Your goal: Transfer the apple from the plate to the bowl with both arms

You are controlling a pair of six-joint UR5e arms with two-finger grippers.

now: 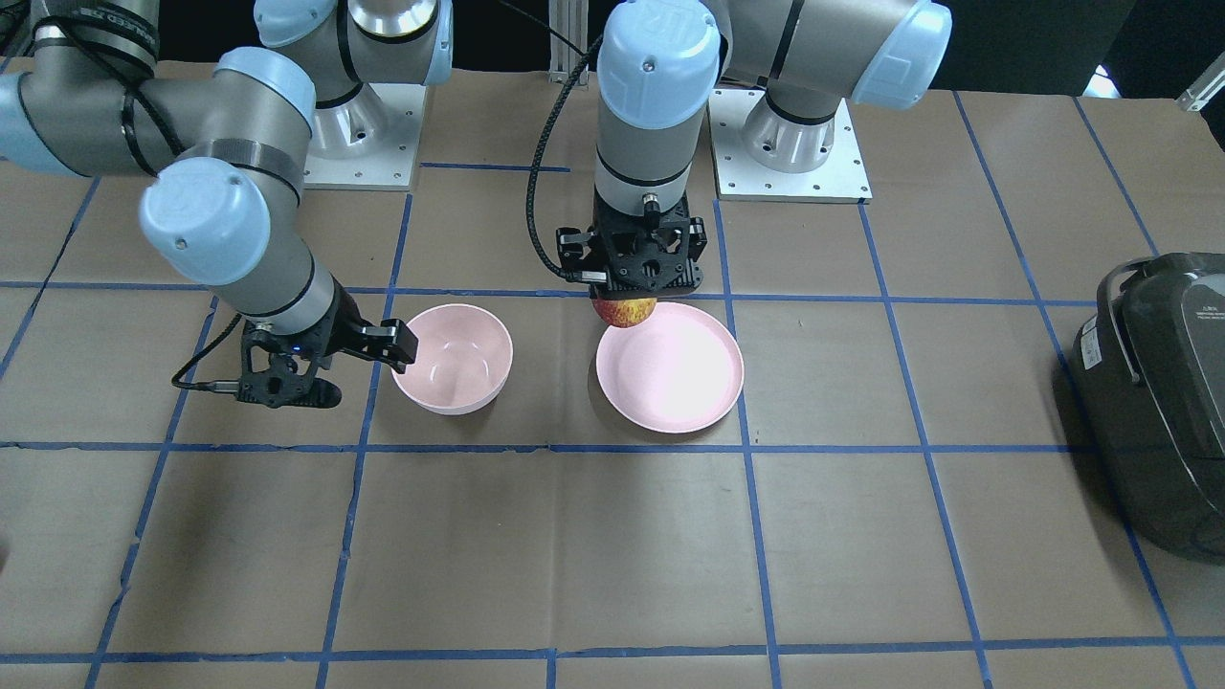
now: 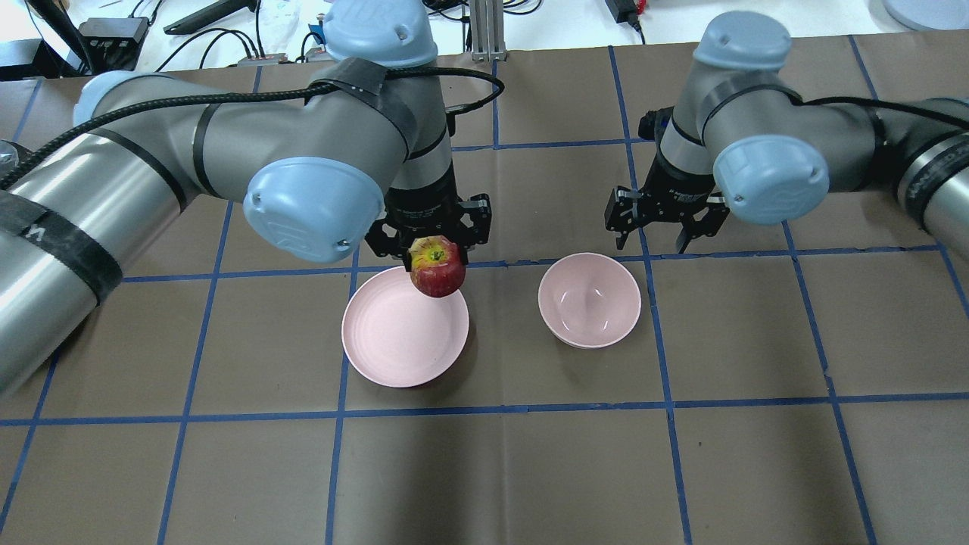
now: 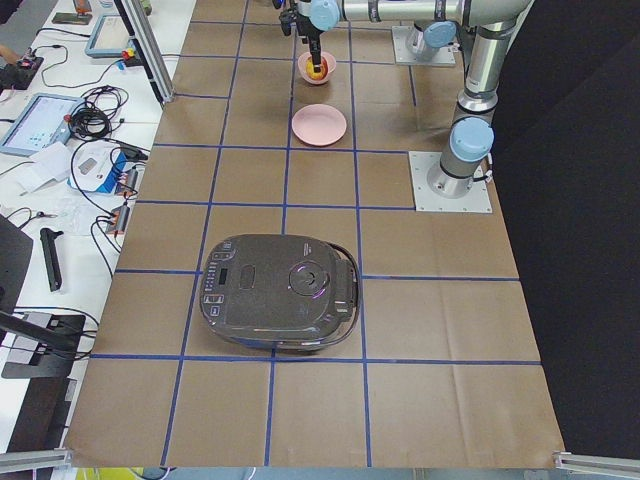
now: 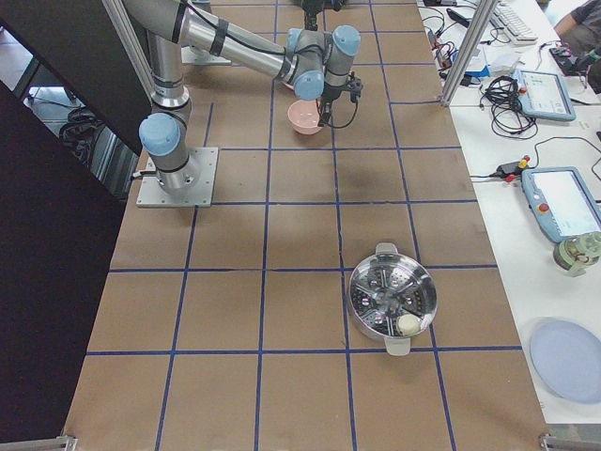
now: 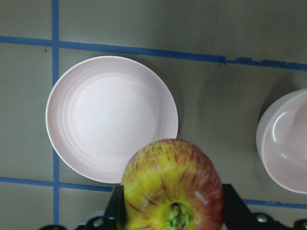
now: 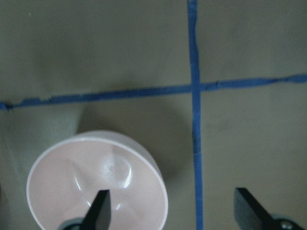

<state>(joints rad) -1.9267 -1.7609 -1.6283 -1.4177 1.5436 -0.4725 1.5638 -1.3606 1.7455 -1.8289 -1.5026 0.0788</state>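
Apple is up in the air, folks, and that tells us where we stand: the pick looks done, the delivery not yet. We see it clamped in the left gripper, jaws closed on its sides, stem dimple facing up toward the wrist camera. It hangs above the plate, over toward the rim on the bowl's side, and the plate beneath it is bare.

So what is left? By our reckoning, most of the trip. The bowl sits near the plate on the brown table, apart from it and with nothing inside. The apple has to get across that gap and down into it, and since the task asks for both arms, we would expect the right one to take a part, perhaps a hand-over.

Now the poses. The left arm reaches in from its side, wrist pointing straight down over the plate. The right gripper hovers just beside the bowl, on the side away from the plate, its fingers spread wide and holding nothing. From its wrist view we look down past both fingertips at the bowl's rim.
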